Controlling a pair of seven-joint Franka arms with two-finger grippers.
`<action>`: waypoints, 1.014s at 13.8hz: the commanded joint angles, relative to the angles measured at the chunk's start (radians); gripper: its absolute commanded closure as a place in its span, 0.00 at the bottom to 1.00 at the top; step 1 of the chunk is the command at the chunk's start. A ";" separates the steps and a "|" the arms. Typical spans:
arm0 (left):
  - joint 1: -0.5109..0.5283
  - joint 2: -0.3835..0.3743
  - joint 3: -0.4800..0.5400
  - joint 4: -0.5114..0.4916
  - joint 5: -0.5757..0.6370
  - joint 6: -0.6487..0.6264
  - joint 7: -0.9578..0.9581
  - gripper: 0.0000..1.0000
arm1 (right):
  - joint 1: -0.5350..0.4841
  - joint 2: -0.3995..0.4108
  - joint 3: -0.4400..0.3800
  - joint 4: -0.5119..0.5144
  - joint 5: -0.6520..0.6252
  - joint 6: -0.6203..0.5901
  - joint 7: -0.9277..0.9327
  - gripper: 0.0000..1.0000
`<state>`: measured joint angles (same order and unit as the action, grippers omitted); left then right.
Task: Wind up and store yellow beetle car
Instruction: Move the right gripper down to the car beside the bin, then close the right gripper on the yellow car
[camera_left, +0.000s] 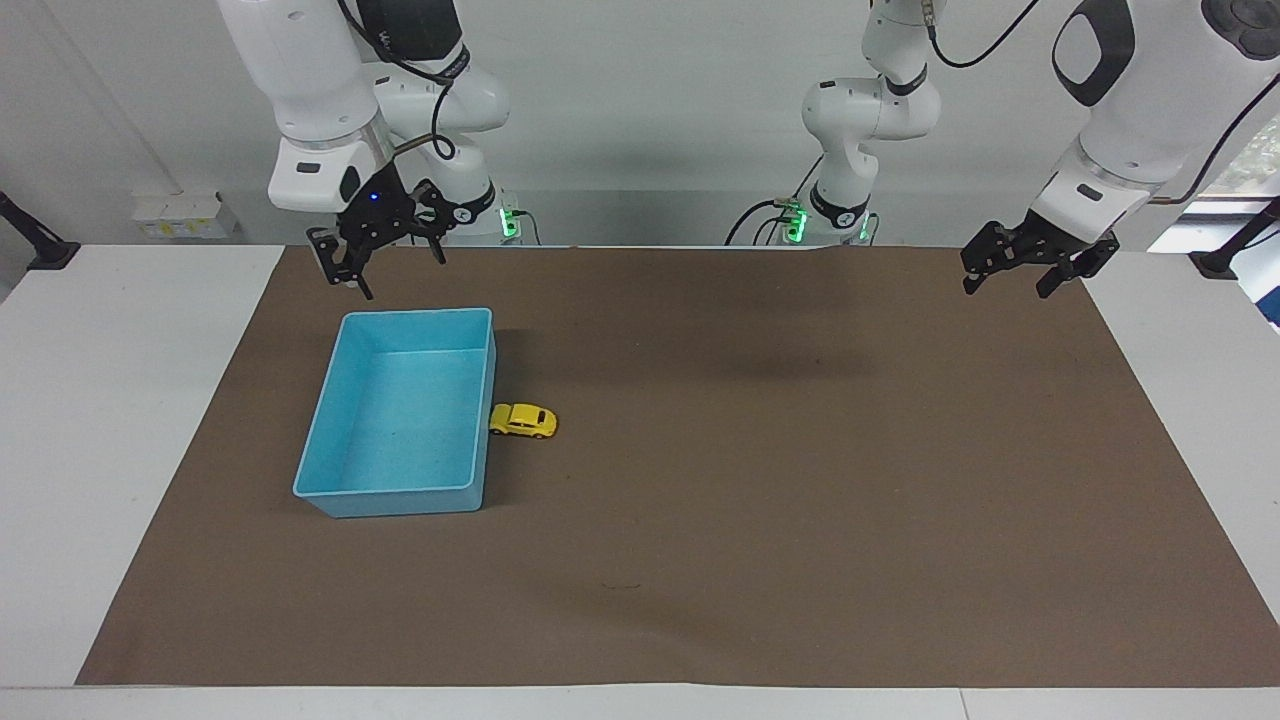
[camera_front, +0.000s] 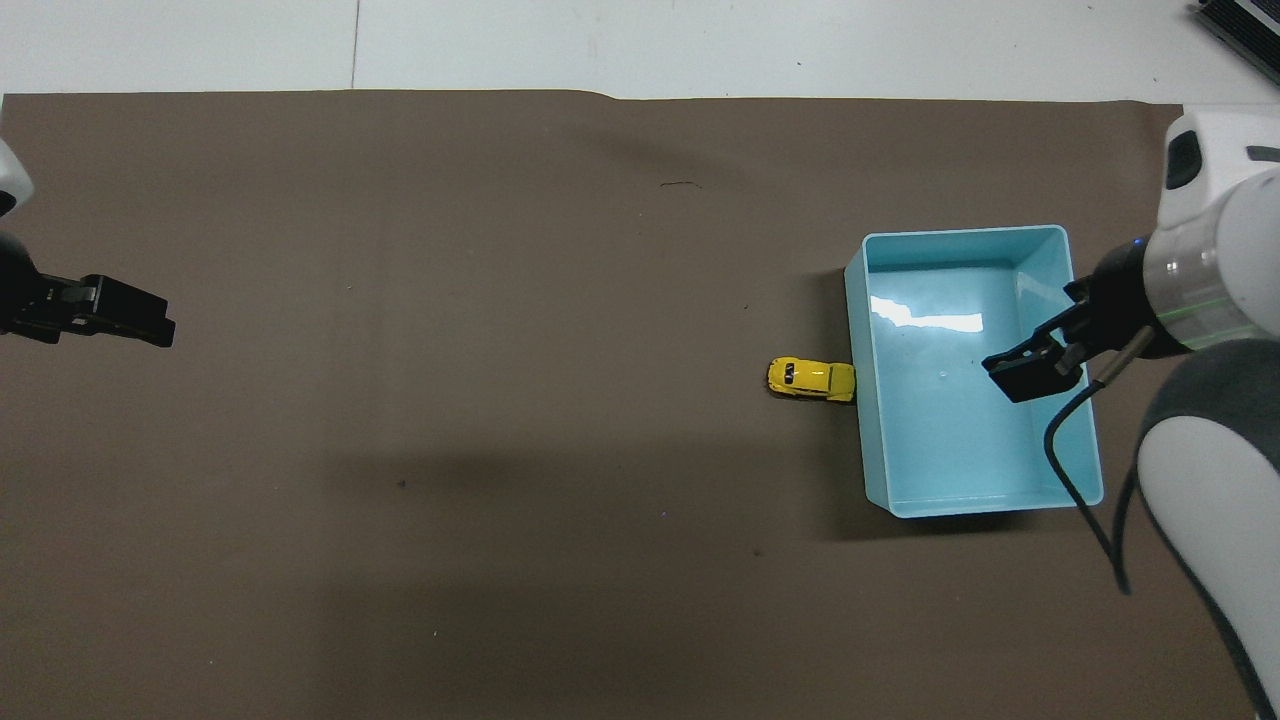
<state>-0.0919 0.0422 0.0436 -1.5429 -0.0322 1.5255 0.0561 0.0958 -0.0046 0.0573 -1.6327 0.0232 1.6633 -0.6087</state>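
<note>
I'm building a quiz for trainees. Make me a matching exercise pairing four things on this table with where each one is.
Things:
1. yellow beetle car
2. blue bin
3. right gripper
4. left gripper

Places:
A. raised over the bin's right side
B. on the brown mat, empty
C. raised over the mat's left side
D. against the bin's outer wall

Pairs: 1-D, 2-B, 3-A, 4-C
</note>
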 joint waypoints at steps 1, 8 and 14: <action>0.014 -0.019 -0.013 -0.014 0.009 -0.007 -0.007 0.00 | 0.057 -0.018 0.001 -0.137 0.004 0.146 -0.134 0.00; 0.014 -0.018 -0.013 -0.014 0.009 -0.007 -0.007 0.00 | 0.157 0.038 0.001 -0.377 -0.046 0.501 -0.249 0.00; 0.014 -0.018 -0.013 -0.014 0.009 -0.007 -0.007 0.00 | 0.122 0.084 0.001 -0.423 -0.043 0.551 -0.470 0.00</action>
<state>-0.0917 0.0413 0.0424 -1.5429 -0.0322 1.5255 0.0561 0.2247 0.0610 0.0512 -2.0166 -0.0100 2.1554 -1.0483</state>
